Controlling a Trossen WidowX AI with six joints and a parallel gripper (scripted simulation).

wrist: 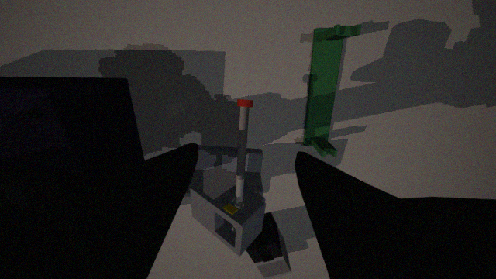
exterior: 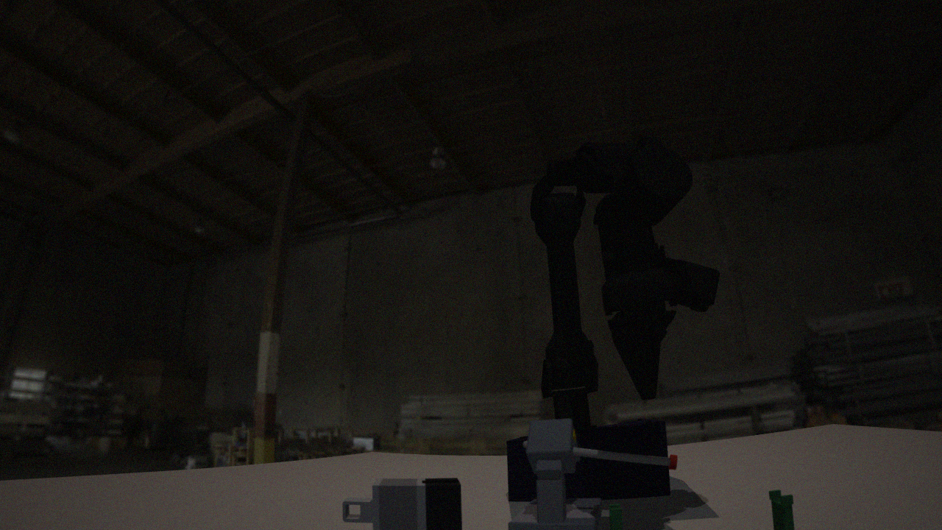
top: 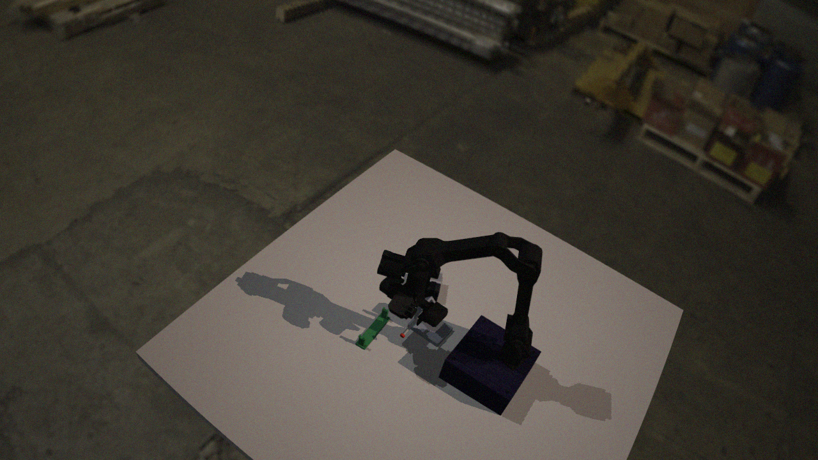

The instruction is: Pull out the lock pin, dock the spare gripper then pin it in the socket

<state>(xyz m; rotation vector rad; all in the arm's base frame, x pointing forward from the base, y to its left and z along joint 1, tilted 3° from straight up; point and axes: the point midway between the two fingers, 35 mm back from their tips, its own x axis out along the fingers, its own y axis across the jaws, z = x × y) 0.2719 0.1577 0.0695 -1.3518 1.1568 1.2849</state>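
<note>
My gripper (top: 417, 317) (exterior: 648, 397) (wrist: 247, 154) is open and points down, above the pin and socket, with nothing held. The lock pin (exterior: 625, 457) (wrist: 242, 136), a thin grey rod with a red head (top: 402, 335), runs through the grey socket (exterior: 552, 436) (wrist: 205, 209), its head end sticking far out. The socket tops a post on the mount's base. A small yellow patch marks the socket. The spare gripper (exterior: 398, 504) (wrist: 273, 267), a grey and black block with a holed spigot (exterior: 358, 511), lies beside the mount. In the top view my arm hides most of it and the socket.
A green cradle (top: 372, 330) (exterior: 782, 512) (wrist: 325, 77) with an upright at each end stands on the pale table (top: 320, 388), beyond the pin's head. My arm rises from a dark purple block (top: 477, 366) (exterior: 619, 478) close to the mount.
</note>
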